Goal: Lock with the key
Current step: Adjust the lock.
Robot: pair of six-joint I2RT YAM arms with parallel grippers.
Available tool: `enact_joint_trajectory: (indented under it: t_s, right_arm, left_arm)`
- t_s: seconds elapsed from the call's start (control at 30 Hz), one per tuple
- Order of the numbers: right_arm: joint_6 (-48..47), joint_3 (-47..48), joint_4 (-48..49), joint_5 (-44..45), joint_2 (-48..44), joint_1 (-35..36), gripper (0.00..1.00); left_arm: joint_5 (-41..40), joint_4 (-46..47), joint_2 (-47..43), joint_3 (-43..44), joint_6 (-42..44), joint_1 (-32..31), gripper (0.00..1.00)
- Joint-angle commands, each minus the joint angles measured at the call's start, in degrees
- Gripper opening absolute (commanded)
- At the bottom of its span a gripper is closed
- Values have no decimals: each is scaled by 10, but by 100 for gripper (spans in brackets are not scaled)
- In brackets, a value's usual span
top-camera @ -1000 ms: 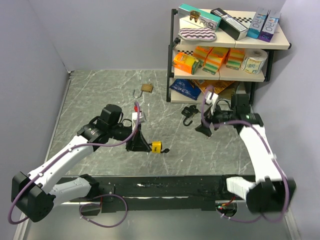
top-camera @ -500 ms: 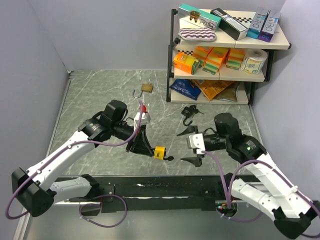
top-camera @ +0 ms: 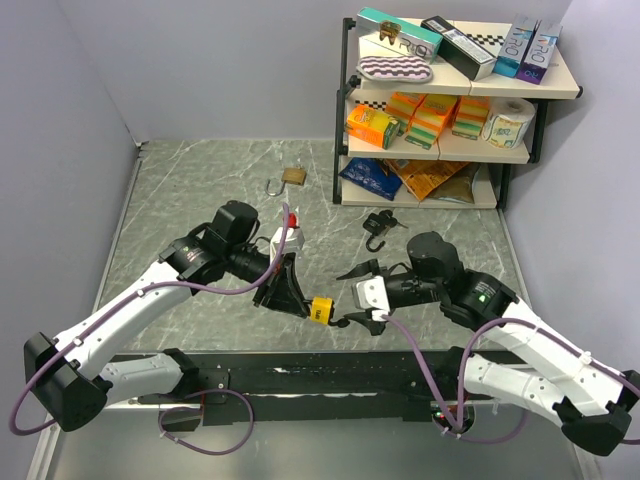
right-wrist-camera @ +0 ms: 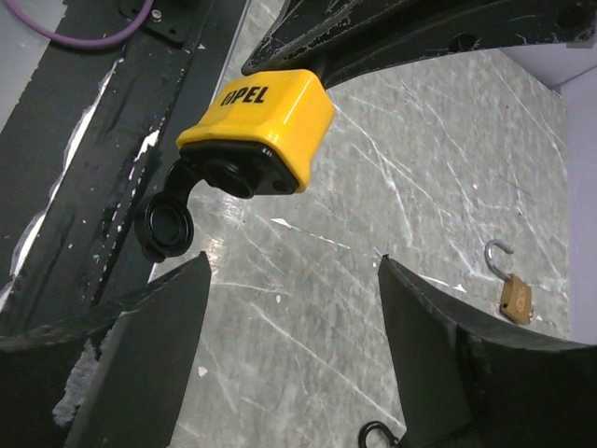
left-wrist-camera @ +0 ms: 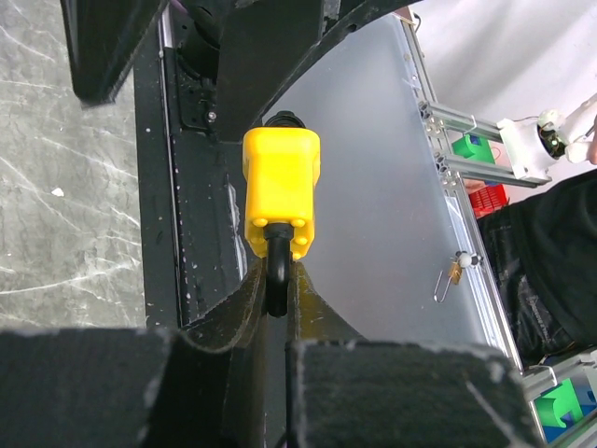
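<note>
A yellow padlock (top-camera: 320,308) hangs above the table's near middle. My left gripper (top-camera: 297,297) is shut on its black shackle (left-wrist-camera: 277,280). In the left wrist view the yellow body (left-wrist-camera: 280,182) sticks out beyond the fingers. In the right wrist view the padlock (right-wrist-camera: 261,117) shows its black underside, with a round dust cap (right-wrist-camera: 163,229) dangling open. My right gripper (top-camera: 349,297) stands open just right of the padlock, nothing between its fingers (right-wrist-camera: 159,327). A black padlock with an open shackle lies on the table near the shelf.
A small brass padlock (top-camera: 291,176) with an open shackle lies at the back of the table, and the same brass padlock (right-wrist-camera: 514,291) shows in the right wrist view. A stocked shelf unit (top-camera: 450,100) stands at the back right. A black rail (top-camera: 330,375) runs along the near edge.
My right arm swung from beside the shelf down to the near middle, ending just right of the padlock with its jaws a little narrower. The left gripper carried the padlock slightly right.
</note>
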Motion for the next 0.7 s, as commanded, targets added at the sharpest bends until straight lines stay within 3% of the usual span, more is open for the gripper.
enact_joint_trajectory:
  t_s: [0.0, 0.1, 0.43, 0.67]
  right_arm:
    - [11, 37, 22, 2, 5, 17, 77]
    - [13, 41, 7, -8, 4, 26, 76]
    - [-41, 15, -74, -9, -15, 37, 88]
    - [-1, 36, -36, -3, -5, 45, 90]
  left_arm:
    - [37, 22, -4, 25, 9, -4, 1]
    - [36, 24, -6, 23, 9, -4, 1]
    - [42, 28, -8, 18, 6, -4, 1]
    - [44, 32, -4, 18, -1, -6, 1]
